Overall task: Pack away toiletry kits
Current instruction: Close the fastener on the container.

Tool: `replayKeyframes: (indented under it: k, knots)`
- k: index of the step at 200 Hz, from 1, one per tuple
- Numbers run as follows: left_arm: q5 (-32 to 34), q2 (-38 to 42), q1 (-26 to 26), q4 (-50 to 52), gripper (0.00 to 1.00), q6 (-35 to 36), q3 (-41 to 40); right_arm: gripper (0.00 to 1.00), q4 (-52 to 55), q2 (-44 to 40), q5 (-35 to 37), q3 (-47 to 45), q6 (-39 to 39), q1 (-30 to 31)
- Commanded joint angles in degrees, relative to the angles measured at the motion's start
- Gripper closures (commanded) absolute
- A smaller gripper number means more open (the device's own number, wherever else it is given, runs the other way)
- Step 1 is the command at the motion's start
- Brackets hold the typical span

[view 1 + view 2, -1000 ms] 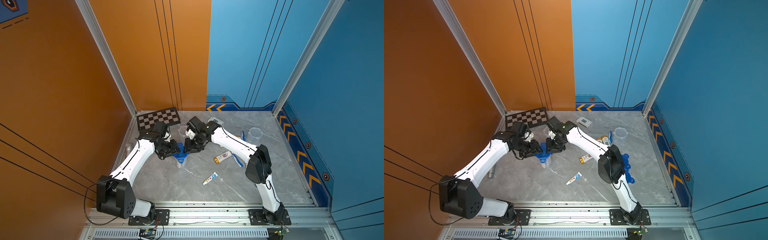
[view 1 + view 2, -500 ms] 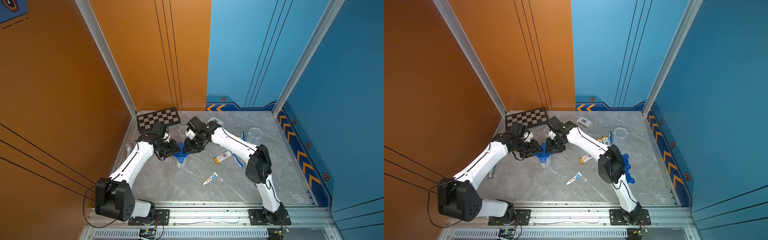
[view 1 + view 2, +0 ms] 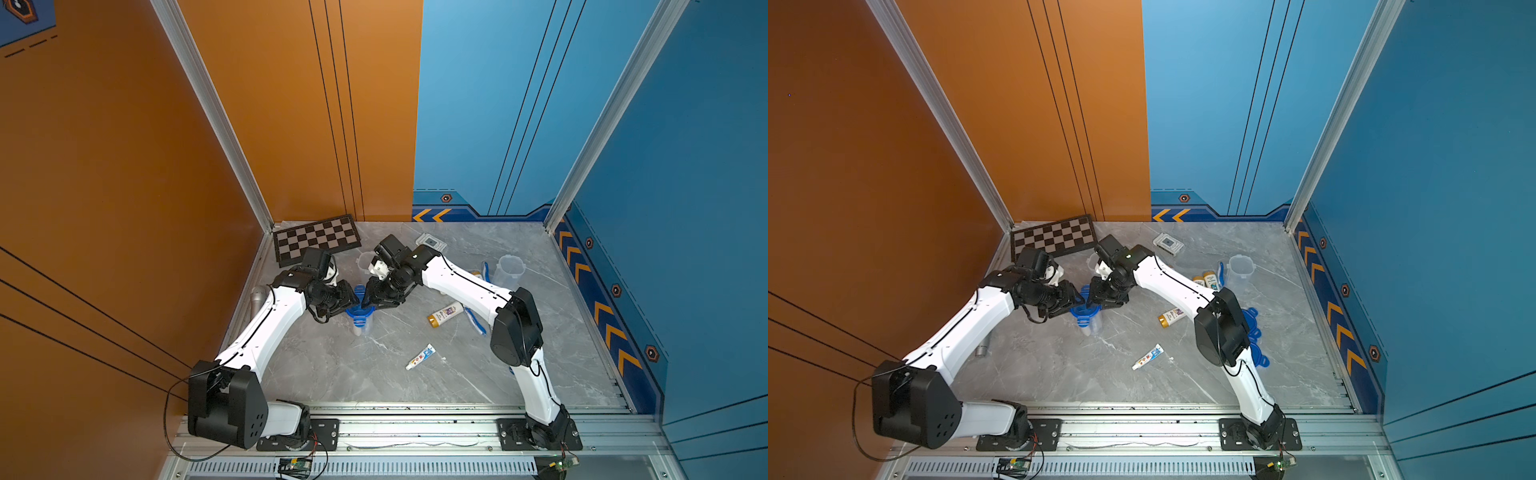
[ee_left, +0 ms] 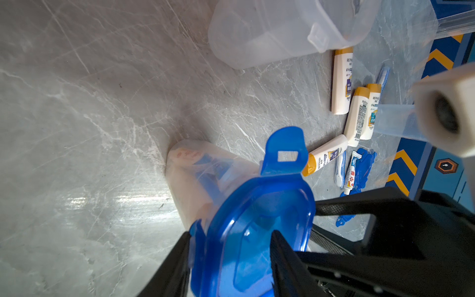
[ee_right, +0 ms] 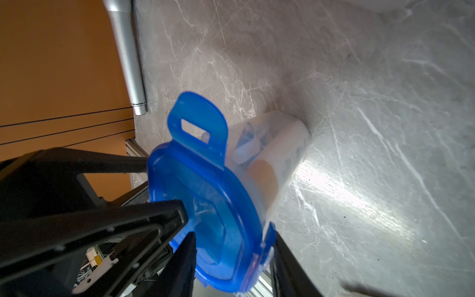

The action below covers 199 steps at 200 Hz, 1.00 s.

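1. Blue lid (image 3: 357, 309) already seated on the packed cup (image 3: 361, 326), upright on the tabletop (image 3: 332, 374) near the centre of both top views, between the two arms.
2. Through the clear wall of that cup, something blue-white and something orange-capped; apparently one kit inside, exact contents too blurred to list.
3. Not fully locked, by the look of it: one clip tab (image 4: 282, 151) standing up in the left wrist view, and a tab up in the right wrist view too, same one or another, hard to say.
4. Left hand (image 4: 231, 257) partly open across the near edge of the lid, one finger on top and one against the folded side tab.
5. Right hand (image 5: 231, 257) astride the opposite edge, jaws partly apart; impossible to tell if pressing or letting go.
6. Waiting without lids: middle empty cup (image 3: 363, 262) just above the hands in the frame, and right empty cup (image 3: 509, 272) toward the right wall.
7. Spare lids (image 3: 1255, 322) lying at the right, partly behind the right arm.
8. Loose on the tabletop: lone bottle (image 3: 445, 314), toothpaste tube (image 3: 420, 357), toothbrush (image 3: 473, 322), and paired bottles (image 3: 1204, 280) beside the right empty cup.
9. As a judgement, about one third done: one kit of three nearly shut, two more to fill, cover and clip.
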<state>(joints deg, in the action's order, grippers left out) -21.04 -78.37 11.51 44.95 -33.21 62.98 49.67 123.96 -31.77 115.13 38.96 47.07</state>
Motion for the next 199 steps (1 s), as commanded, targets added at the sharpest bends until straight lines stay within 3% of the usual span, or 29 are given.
replayKeyframes:
  k: [1, 43, 69, 90, 107, 124, 142, 199]
  knots:
    - [-4.3, -2.9, 1.8, 4.6, 0.49, 0.0, -3.1, 0.51, -7.7, 0.5, -0.9, -3.4, -1.0, 1.9]
    - [0.5, -1.4, 0.2, 12.3, 0.34, 3.4, 3.2, 0.4, -5.1, -3.4, 2.5, -6.0, -3.3, 0.2]
    - [1.3, -0.5, -2.0, 14.6, 0.34, 4.9, 6.5, 0.38, -4.0, -4.7, 4.0, -5.6, -4.9, 0.3]
    - [2.3, -1.8, -4.2, 14.9, 0.51, 6.3, 9.5, 0.39, -3.2, -8.4, 5.3, -5.9, -5.8, 0.7]
    - [3.3, -5.0, -6.0, 15.0, 0.72, 7.1, 13.2, 0.41, -0.9, -10.6, 7.7, -7.8, -7.0, 1.8]
    - [5.2, -8.6, -6.5, 15.0, 1.0, 8.5, 16.7, 0.44, -0.3, -12.9, 9.4, -11.4, -7.4, 2.7]
    - [5.7, -11.8, -5.9, 15.0, 1.0, 9.7, 18.7, 0.48, 0.0, -13.0, 10.1, -14.0, -7.3, 2.8]
    - [5.5, -15.0, -2.0, 14.1, 1.0, 10.0, 17.7, 0.5, 0.3, -8.3, 9.6, -10.3, -8.1, 1.4]
